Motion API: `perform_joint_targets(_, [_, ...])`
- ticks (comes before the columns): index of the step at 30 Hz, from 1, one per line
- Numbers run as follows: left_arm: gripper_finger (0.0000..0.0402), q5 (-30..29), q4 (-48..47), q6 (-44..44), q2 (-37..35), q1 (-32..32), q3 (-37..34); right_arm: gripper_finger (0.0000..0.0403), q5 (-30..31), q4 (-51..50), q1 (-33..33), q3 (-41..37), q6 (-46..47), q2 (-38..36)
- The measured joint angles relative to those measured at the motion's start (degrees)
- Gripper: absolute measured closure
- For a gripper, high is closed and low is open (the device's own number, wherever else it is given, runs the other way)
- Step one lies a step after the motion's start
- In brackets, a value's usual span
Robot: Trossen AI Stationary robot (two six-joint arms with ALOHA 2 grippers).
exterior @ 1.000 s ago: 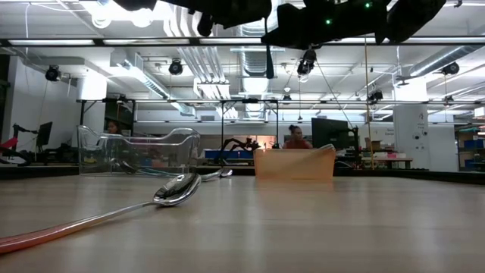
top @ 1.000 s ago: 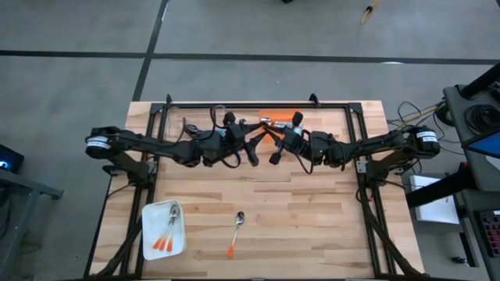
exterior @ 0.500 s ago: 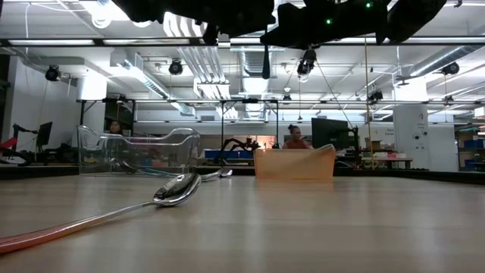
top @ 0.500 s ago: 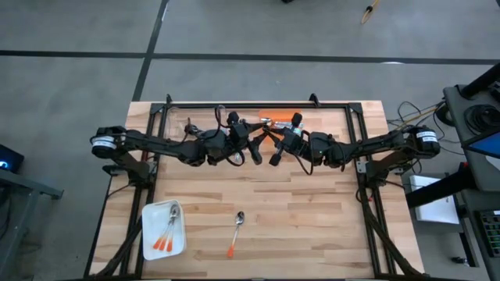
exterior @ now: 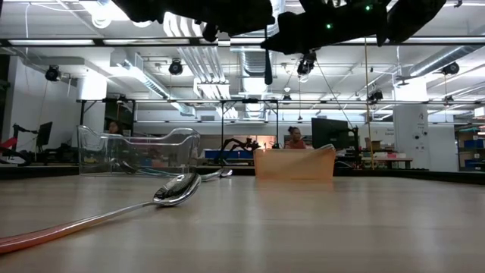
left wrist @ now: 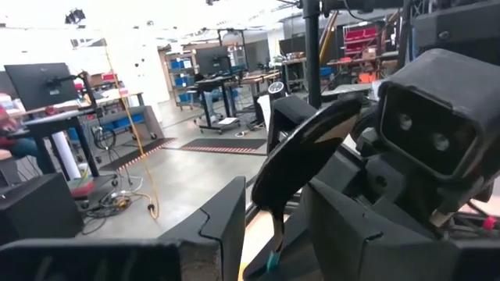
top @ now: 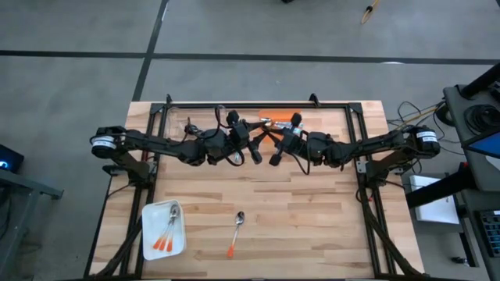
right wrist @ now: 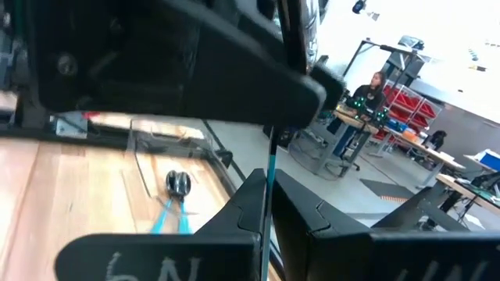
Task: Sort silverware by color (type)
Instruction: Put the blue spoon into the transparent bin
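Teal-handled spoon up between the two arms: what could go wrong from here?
The right gripper pinches only the thin handle of the spoon, so it could twist or slip. The left gripper stands open around it; if the right lets go before it closes, the spoon would likely drop to the table.

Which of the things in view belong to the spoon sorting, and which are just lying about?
Job:
- dark spoon with teal handle, pinched in the right gripper, between the left gripper's open fingers
- orange-handled silver spoon on the table
- white tray of orange-handled spoons
- clear plastic bin
- orange bin

Lying about:
- black monitor
- seated person beyond the table
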Motion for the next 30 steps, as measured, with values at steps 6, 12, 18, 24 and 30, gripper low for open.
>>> perform_joint_targets(6, [0.029, 0.1, -0.17, 1.23, -0.04, -0.07, 0.0, 0.0394, -0.14, -1.03, 0.0, 0.0, -0.84, 0.0])
perform_joint_targets(12, [0.029, 0.39, -2.15, 3.39, -1.11, -0.32, -0.02, 0.0394, -2.98, -2.4, -0.02, 0.02, -1.33, -0.26])
perform_joint_targets(18, [0.029, 0.5, -11.07, 5.08, -4.12, -0.89, -0.02, 0.0394, -9.56, -7.51, -0.45, 0.02, -1.48, -1.55])
perform_joint_targets(24, [0.029, 6.82, -15.63, 5.23, -6.51, -1.18, -0.02, 0.0394, -16.31, -14.38, -1.59, 1.89, 1.64, -2.71])
perform_joint_targets(30, [0.029, 10.06, -16.21, 4.39, -7.52, -1.25, -0.02, 0.0394, -17.07, -19.72, -1.75, 4.06, 2.87, -2.2])
